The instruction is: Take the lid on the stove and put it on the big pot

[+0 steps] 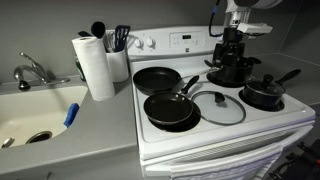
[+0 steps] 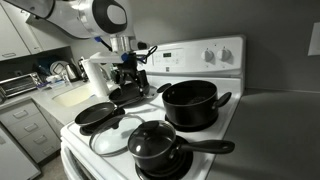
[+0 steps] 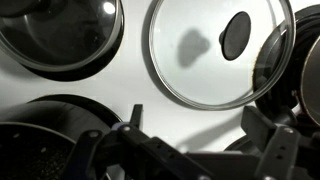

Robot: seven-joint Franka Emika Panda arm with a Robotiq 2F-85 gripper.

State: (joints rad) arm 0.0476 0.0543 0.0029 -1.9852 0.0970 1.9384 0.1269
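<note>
The clear-glass lid (image 1: 218,107) with a black knob lies flat on the white stove (image 1: 225,130) near its front middle; it also shows in the other exterior view (image 2: 113,137) and in the wrist view (image 3: 205,60). The big pot (image 1: 228,72) (image 2: 190,103), black with loop handles, stands on a back burner. My gripper (image 1: 231,58) (image 2: 128,82) hangs above the middle of the stove, open and empty. In the wrist view its fingers (image 3: 200,130) frame bare white stove top just short of the lid.
A black saucepan (image 1: 265,93) (image 2: 155,148) with its own lid and a long handle stands at a front burner. Two black frying pans (image 1: 170,108) (image 1: 158,78) fill the other side. A paper towel roll (image 1: 95,65) and a sink (image 1: 35,110) lie beside the stove.
</note>
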